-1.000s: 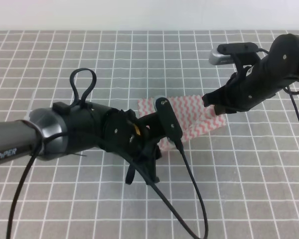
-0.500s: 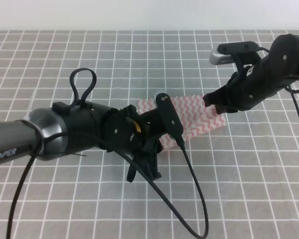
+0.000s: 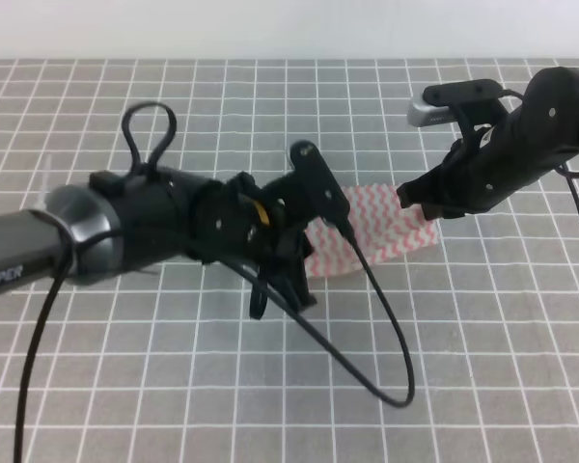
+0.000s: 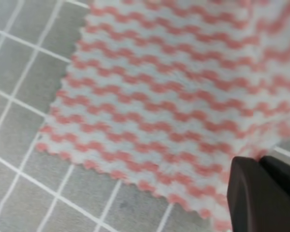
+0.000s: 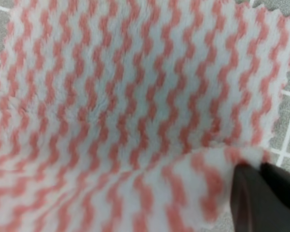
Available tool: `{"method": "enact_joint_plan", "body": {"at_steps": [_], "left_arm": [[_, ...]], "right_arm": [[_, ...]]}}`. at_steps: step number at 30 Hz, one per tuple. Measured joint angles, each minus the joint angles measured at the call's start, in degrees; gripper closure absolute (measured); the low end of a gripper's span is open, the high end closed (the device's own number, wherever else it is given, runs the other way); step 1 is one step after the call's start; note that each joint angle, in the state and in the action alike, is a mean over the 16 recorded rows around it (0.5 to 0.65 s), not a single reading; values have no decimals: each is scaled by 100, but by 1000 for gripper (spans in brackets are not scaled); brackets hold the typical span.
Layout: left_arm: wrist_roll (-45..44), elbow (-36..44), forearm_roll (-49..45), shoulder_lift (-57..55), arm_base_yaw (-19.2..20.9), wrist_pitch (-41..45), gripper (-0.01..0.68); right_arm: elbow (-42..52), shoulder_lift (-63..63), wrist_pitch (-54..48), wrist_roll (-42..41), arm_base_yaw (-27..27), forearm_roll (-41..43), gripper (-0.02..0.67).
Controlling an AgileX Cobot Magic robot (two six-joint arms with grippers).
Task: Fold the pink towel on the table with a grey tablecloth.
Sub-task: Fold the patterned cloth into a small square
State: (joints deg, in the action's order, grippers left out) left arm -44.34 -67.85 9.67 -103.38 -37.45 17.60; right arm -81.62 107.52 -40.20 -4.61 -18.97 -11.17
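Towel (image 3: 381,227): fleecy, pink-white zigzags, pinked edges, lying mid-surface.
Surface (image 3: 463,367): grey cloth, white grid.
Left gripper (image 4: 263,193): clenched on towel's edge.
Right gripper (image 5: 263,193): clenched on a lifted corner.

Pink-and-white zigzag stripes run across the pink towel (image 3: 384,229); the bench (image 3: 482,367) is grey cloth, gridded in thin white lines.

The towel (image 3: 372,231) lies on the bench (image 3: 463,367) right of centre, between my two arms. My left tool (image 3: 304,231) is over the towel's left part, hiding it from above; my right tool (image 3: 415,198) is at its right edge, where a corner (image 5: 217,169) curls up against my finger (image 5: 261,198).
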Motion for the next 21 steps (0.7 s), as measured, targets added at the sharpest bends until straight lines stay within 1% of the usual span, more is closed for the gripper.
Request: {"method": "enact_joint_plan", "body": {"at_steps": [21], "left_arm": [[222,-409,-50,-368,176,104,675]], "right_arm": [[-7,222,-106,0,6,9,664]]}}
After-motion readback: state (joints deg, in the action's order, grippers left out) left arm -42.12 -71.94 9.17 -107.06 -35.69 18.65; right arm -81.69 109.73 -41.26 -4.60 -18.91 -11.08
